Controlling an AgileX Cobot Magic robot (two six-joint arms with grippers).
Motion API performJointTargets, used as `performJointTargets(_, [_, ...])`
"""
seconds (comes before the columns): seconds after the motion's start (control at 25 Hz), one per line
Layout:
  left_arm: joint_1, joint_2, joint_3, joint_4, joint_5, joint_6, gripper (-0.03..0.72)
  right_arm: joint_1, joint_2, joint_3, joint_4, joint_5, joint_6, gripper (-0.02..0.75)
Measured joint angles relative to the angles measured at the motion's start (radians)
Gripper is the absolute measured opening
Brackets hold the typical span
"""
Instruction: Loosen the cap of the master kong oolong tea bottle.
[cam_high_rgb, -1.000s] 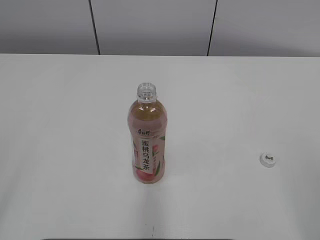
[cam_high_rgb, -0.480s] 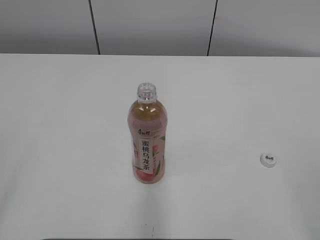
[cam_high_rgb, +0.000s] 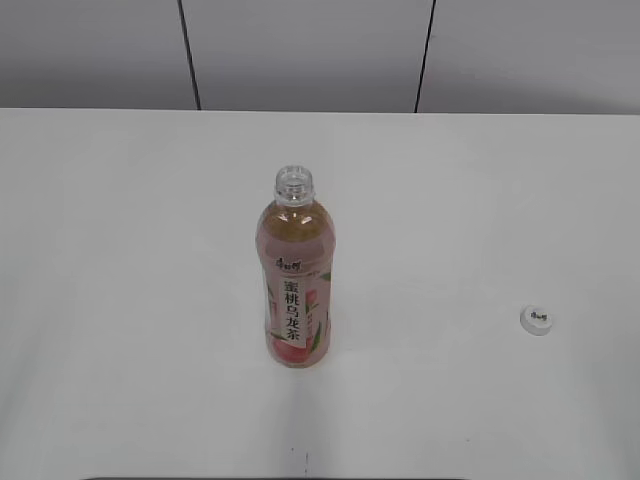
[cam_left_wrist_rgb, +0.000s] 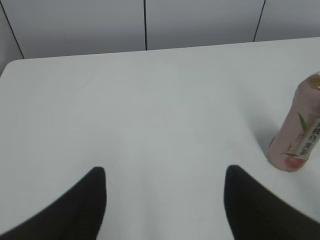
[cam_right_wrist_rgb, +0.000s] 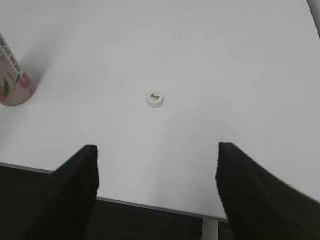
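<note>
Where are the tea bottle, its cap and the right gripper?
tea bottle (cam_high_rgb: 294, 300): exterior view, on the white label strip.
cap (cam_high_rgb: 536, 319): exterior view, on its printed top, lying on the table.
right gripper (cam_right_wrist_rgb: 157, 187): right wrist view, midway between the two dark fingertips.

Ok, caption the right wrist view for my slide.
White cap lying on the table, open right hand hovering nearby.

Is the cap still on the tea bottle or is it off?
Off. The bottle stands upright with its clear threaded neck bare, and the cap lies on the table well to its right, apart from it.
</note>
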Motion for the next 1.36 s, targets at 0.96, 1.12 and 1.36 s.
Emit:
performJointTargets(0.96, [0.008, 0.000, 0.000, 0.000, 0.000, 0.000, 0.451, 0.000, 0.000, 0.000, 0.002, -0.001, 0.000, 0.554])
performJointTargets(1.12, [0.008, 0.000, 0.000, 0.000, 0.000, 0.000, 0.448, 0.000, 0.000, 0.000, 0.002, -0.001, 0.000, 0.554])
performJointTargets(1.36, [0.008, 0.000, 0.000, 0.000, 0.000, 0.000, 0.432, 0.000, 0.000, 0.000, 0.002, -0.001, 0.000, 0.554])
